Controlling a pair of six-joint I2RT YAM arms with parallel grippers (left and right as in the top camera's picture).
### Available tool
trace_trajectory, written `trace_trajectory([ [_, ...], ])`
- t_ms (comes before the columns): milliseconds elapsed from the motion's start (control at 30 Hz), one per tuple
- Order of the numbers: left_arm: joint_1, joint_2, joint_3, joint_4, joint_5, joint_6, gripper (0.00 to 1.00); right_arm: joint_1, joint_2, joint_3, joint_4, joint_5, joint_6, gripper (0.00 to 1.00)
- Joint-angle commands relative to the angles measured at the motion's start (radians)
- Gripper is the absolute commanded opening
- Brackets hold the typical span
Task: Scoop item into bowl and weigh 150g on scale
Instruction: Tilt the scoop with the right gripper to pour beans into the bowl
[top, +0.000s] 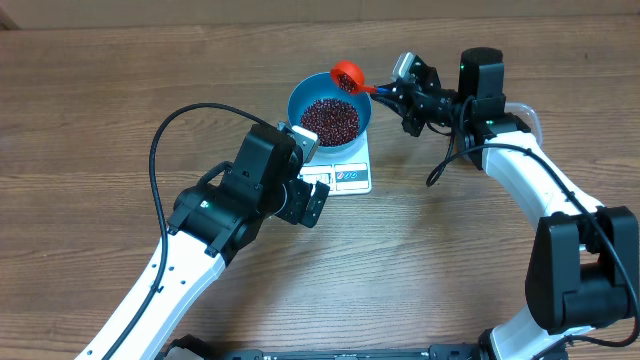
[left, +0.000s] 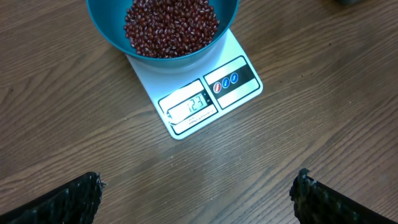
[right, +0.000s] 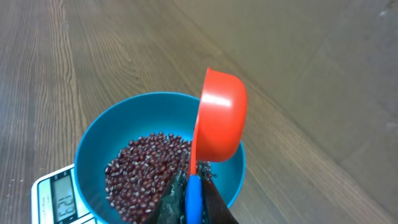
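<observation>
The right gripper was clamped tight on the blue handle of a red scoop, taken near the handle's lower end. The cup stood turned up on its edge over the far rim of the bowl. From the wrist view only the cup's outer back showed, but the overhead view showed some beans still in it.

The left gripper hung above the bare worktop just in front of the scale, its jaws spread wide and holding nothing.

The blue bowl sat on the scale, overhanging the platform. The beans lay heaped in its bottom, filling it roughly halfway. The display appeared to read 123, so the load looked short of the target and a further small portion seemed needed.

The beans looked hard, dry and smooth. They would probably pour like coarse grain, roll freely and bounce off a hard rim. Each one is light, so the last grams could likely be added by tipping the scoop gently. The scoop seemed stiff and light, and the handle was the sensible place to hold it, far enough back to keep the fingers clear of the heap. The bowl looked smooth-walled and rested loose on a narrower base. A push at its rim could slide or tip it, and any touch would likely disturb the reading.
</observation>
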Motion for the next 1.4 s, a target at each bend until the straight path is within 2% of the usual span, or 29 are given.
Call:
trace_trajectory([
  [0,0.001,0.006,-0.004,0.000,0.008,0.015,1.00,0.002,0.004,0.000,-0.005,0.012,-0.005,0.04],
  [100,0.001,0.006,-0.004,-0.001,0.008,0.015,1.00,0.002,0.004,0.000,0.008,0.048,-0.004,0.04],
  [233,0.001,0.006,-0.004,0.000,0.008,0.015,1.00,0.003,0.004,0.000,-0.036,-0.021,-0.005,0.04],
  [367,0.001,0.006,-0.004,-0.001,0.008,0.015,1.00,0.003,0.004,0.000,-0.013,0.072,-0.004,0.04],
  [500,0.001,0.006,-0.004,0.000,0.008,0.015,0.99,0.003,0.004,0.000,-0.035,-0.070,0.006,0.04],
  [600,0.001,0.006,-0.003,-0.001,0.008,0.015,1.00,0.003,0.004,0.000,-0.029,0.051,0.003,0.04],
  [733,0.001,0.006,-0.003,0.000,0.008,0.015,1.00,0.008,0.004,0.000,-0.039,-0.120,0.003,0.04],
  [867,0.001,0.006,-0.003,0.000,0.008,0.015,1.00,0.009,0.004,0.000,-0.043,0.025,0.003,0.04],
  [967,0.001,0.006,-0.003,0.000,0.008,0.015,1.00,0.012,0.004,0.000,-0.055,-0.060,0.006,0.04],
  [1100,0.001,0.006,-0.004,-0.001,0.008,0.015,1.00,0.013,0.004,0.000,-0.082,0.006,0.006,0.04],
  [1367,0.001,0.006,-0.004,-0.001,0.008,0.015,1.00,0.013,0.004,0.000,-0.092,0.004,0.008,0.04],
])
